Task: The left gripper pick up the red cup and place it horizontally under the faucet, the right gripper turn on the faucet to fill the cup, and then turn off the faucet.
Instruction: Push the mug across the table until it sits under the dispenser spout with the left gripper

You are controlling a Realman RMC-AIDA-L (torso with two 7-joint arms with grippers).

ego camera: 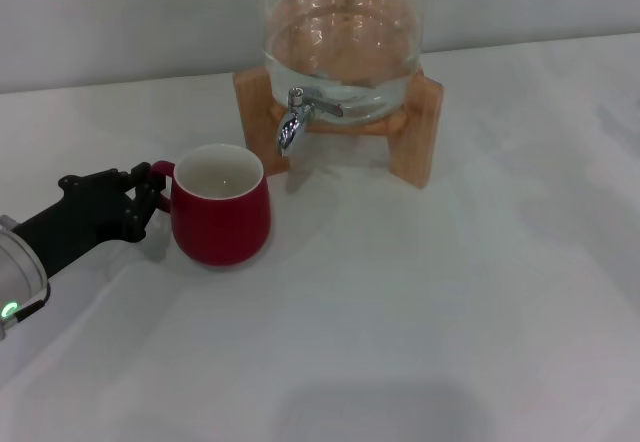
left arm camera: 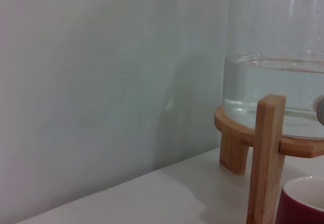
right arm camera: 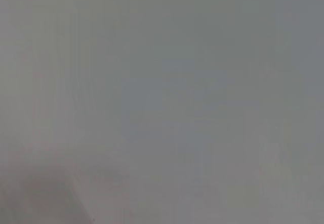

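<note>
Red cup [ego camera: 220, 205] sitting upright on the white table [ego camera: 450, 312], left of centre in the head frame, just below and left of the faucet [ego camera: 291, 122]. Showing only as a dark red rim in the lower right corner of the left wrist frame [left arm camera: 304, 203], beside a wooden stand leg [left arm camera: 266, 158].

Left gripper [ego camera: 150, 197] reaching in from the lower left edge of the head frame, fingertips closed around the small handle at the cup's left side, holding it clamped.

Probably moving the already gripped cup toward the spout. Doing it well: squeezing squarely on the handle, keeping the cup level, lifting only slightly, then sliding up and right so the mouth ends directly beneath the spout, clear of the wooden stand [ego camera: 415, 127] under the glass water jar [ego camera: 345, 32].

Right gripper not appearing anywhere; right wrist frame showing only blank grey.
</note>
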